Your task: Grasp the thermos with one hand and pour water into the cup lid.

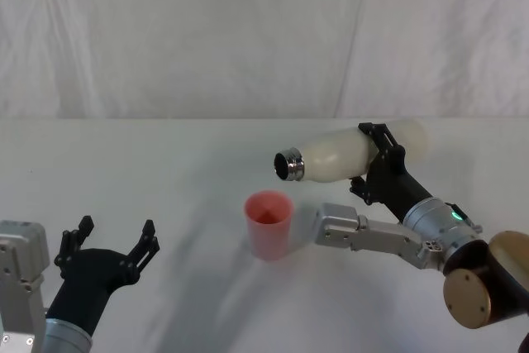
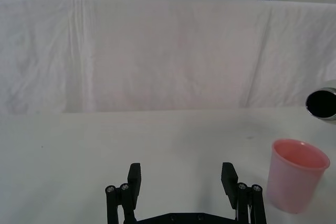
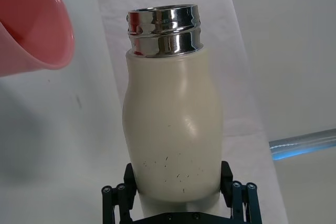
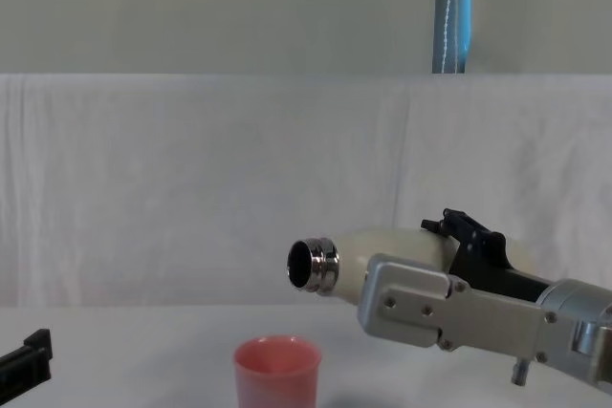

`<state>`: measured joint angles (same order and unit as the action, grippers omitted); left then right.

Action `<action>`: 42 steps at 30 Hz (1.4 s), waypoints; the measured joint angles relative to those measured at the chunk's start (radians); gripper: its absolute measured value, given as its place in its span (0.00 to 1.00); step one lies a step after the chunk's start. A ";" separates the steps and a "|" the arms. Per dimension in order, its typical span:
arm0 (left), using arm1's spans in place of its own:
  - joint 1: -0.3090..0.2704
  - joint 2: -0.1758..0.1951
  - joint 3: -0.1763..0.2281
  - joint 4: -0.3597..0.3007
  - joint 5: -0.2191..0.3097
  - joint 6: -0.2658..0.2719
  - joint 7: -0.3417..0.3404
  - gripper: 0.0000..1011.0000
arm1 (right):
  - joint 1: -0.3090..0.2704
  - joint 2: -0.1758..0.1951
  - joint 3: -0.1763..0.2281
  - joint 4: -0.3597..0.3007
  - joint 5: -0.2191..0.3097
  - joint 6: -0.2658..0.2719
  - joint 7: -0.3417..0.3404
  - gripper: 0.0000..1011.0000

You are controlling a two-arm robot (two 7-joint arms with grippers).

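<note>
Gripping the thermos (image 1: 339, 155) tipped above the cup lid (image 1: 269, 223), right hand (image 1: 382, 159) clenched

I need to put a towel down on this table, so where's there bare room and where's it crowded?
Bare table runs from the back curtain forward to the open left gripper, left of the cup lid. It is crowded right of centre: the right gripper holds the thermos tilted over the cup lid.

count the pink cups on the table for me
1. The cup lid stands upright mid-table, just below the mouth of the tilted thermos held by the right gripper.
</note>
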<state>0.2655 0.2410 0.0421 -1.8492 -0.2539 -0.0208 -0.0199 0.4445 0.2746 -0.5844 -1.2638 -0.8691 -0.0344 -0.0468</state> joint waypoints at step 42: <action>0.000 0.000 0.000 0.000 0.000 0.000 0.000 0.99 | 0.009 0.015 -0.018 0.014 -0.051 0.018 -0.026 0.95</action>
<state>0.2655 0.2410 0.0421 -1.8492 -0.2538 -0.0208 -0.0199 0.4534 0.2897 -0.6027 -1.2500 -0.9203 -0.0161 -0.0730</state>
